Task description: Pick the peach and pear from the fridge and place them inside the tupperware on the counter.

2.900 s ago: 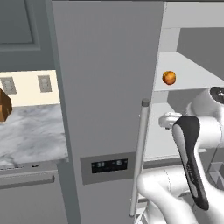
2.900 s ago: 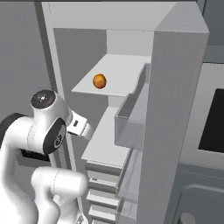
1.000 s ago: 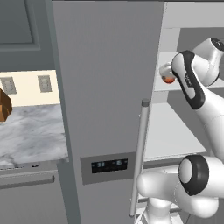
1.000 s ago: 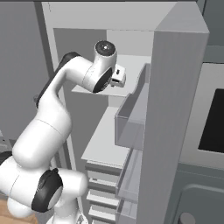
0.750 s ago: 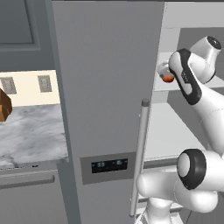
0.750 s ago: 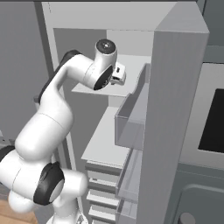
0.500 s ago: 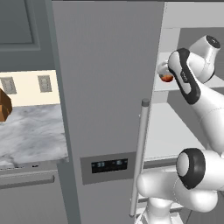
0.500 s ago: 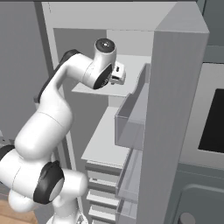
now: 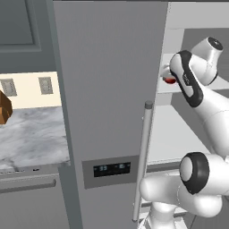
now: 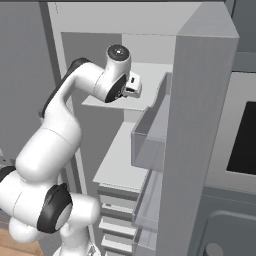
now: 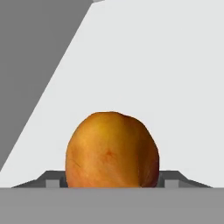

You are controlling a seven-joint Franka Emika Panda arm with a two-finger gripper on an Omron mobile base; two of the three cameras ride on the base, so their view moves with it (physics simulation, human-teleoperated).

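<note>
The peach [image 11: 111, 151], orange with a reddish side, sits on the white upper shelf [image 10: 152, 102] of the open fridge [image 9: 107, 89]. My gripper [image 11: 111, 181] reaches in level with that shelf, and its fingertips [image 11: 53, 180] press against the peach from both sides. In the left base view a red sliver of the peach [image 9: 169, 80] peeks out beside the hand, to the right of the fridge's closed left door. In the right base view the hand [image 10: 134, 90] covers the fruit. The marbled counter [image 9: 31, 134] lies left of the fridge. The pear and the tupperware are out of view.
The open right fridge door, with its grey bin [image 10: 150, 135], stands close to the right of my arm. A long silver handle [image 9: 143, 161] runs down the closed door. A brown object [image 9: 3, 109] sits at the counter's left edge. A dark oven window [image 10: 245, 140] is at the right.
The arm has swung up from low by the base to the upper shelf. In the last second it held still while the fingers closed onto the peach.
</note>
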